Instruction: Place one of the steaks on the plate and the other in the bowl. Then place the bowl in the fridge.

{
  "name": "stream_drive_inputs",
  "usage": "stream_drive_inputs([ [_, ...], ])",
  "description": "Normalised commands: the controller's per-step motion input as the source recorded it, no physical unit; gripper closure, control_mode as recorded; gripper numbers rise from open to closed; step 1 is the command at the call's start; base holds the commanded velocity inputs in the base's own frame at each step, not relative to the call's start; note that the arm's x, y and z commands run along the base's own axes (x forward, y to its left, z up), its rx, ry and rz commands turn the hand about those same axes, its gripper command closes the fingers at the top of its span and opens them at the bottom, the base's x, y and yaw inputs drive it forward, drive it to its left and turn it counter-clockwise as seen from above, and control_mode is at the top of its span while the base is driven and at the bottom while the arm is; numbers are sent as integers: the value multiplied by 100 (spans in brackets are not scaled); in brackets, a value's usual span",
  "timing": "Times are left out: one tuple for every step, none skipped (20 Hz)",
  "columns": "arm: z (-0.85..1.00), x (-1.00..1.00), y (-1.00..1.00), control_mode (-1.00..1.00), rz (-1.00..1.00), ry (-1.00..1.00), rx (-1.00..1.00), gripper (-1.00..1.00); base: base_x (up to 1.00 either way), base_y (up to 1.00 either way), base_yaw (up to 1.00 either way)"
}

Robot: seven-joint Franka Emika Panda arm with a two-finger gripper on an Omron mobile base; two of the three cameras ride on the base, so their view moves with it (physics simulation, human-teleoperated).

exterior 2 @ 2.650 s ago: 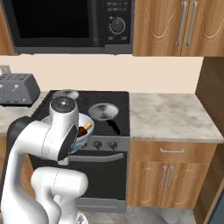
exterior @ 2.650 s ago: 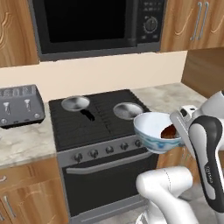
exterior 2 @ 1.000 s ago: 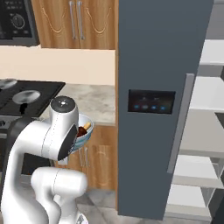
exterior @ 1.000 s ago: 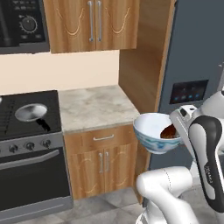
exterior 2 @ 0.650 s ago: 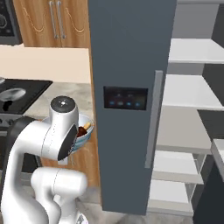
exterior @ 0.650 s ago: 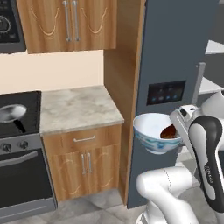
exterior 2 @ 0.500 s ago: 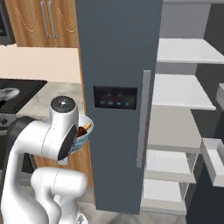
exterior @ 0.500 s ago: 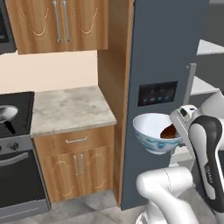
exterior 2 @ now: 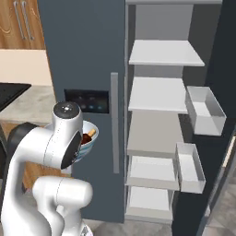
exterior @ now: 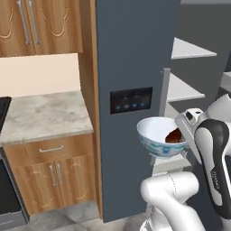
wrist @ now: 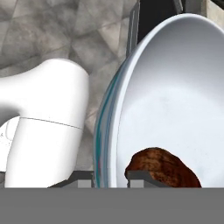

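My gripper (wrist: 111,179) is shut on the rim of the bowl (exterior: 155,135), one finger outside the pale blue-grey wall and one inside. The bowl (exterior 2: 90,135) hangs at chest height before the fridge (exterior: 131,54). Inside it, at the gripper's side, lies the dark reddish-brown steak (wrist: 164,168), which also shows in the left base view (exterior: 173,136). The fridge's left door (exterior 2: 83,55) is closed, with its black panel (exterior: 131,100) just above the bowl. Its right door stands open onto white shelves (exterior 2: 159,94). The plate and the pale pink steak are out of view.
A marble counter (exterior: 40,117) over wooden cabinets (exterior: 49,173) lies left of the fridge, with upper cabinets (exterior: 40,22) above. The open fridge door carries two clear bins (exterior 2: 205,110) at the right. Drawers (exterior 2: 150,173) sit low in the fridge. Grey tiled floor (wrist: 52,30) lies below.
The whole picture has slid left as the base drove right: the stove has mostly moved off and the fridge's open shelves have come into view. The bowl stays held the same way.
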Motion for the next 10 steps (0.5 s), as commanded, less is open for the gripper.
stream_drive_inputs([
  [0, 0, 0, 100, 0, 0, 0, 100, 0, -60, 0],
  [0, 0, 0, 100, 0, 0, 0, 100, 0, -62, 0],
  [0, 0, 0, 100, 0, 0, 0, 100, 0, -59, 0],
  [0, 0, 0, 100, 0, 0, 0, 100, 1, -56, 0],
  [0, 0, 0, 100, 0, 0, 0, 100, 7, -55, 0],
  [0, 0, 0, 100, 0, 0, 0, 100, 9, -56, 0],
  [0, 0, 0, 100, 0, 0, 0, 100, 14, -51, 0],
  [0, 0, 0, 100, 0, 0, 0, 100, 16, -54, 0],
  [0, 0, 0, 100, 0, 0, 0, 100, 21, -46, 0],
  [0, 0, 0, 100, 0, 0, 0, 100, 30, -42, 0],
])
